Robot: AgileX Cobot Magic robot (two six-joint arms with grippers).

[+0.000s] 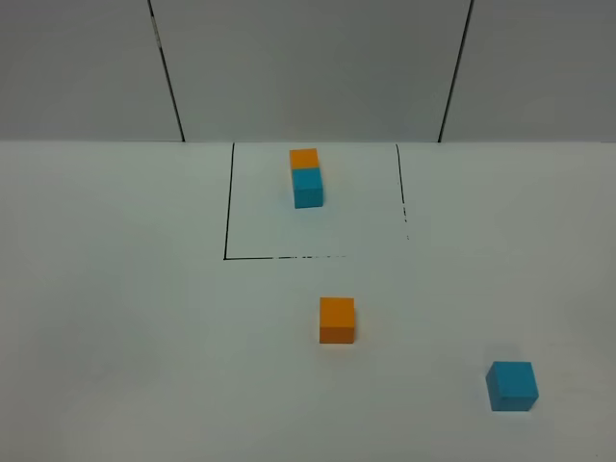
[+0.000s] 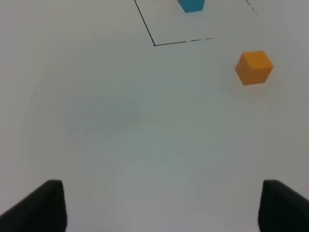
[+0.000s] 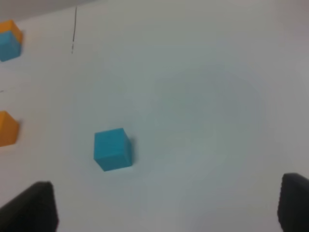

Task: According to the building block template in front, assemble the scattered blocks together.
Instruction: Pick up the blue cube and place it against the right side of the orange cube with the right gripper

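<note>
The template (image 1: 306, 177) is an orange cube joined to a cyan cube, inside a thin black outline at the back middle of the table. It also shows in the right wrist view (image 3: 8, 39), and its cyan end in the left wrist view (image 2: 191, 5). The loose orange cube (image 1: 337, 320) sits in front of the outline; it also shows in the left wrist view (image 2: 254, 67) and the right wrist view (image 3: 7, 127). The loose cyan cube (image 1: 511, 385) lies at the front right, also in the right wrist view (image 3: 112, 149). My left gripper (image 2: 161, 208) and right gripper (image 3: 166, 205) are open, empty, away from the cubes.
The white table (image 1: 135, 327) carries the black outline (image 1: 227, 212), whose front line is partly broken. A grey panelled wall (image 1: 308, 67) stands behind the table. Neither arm shows in the exterior high view.
</note>
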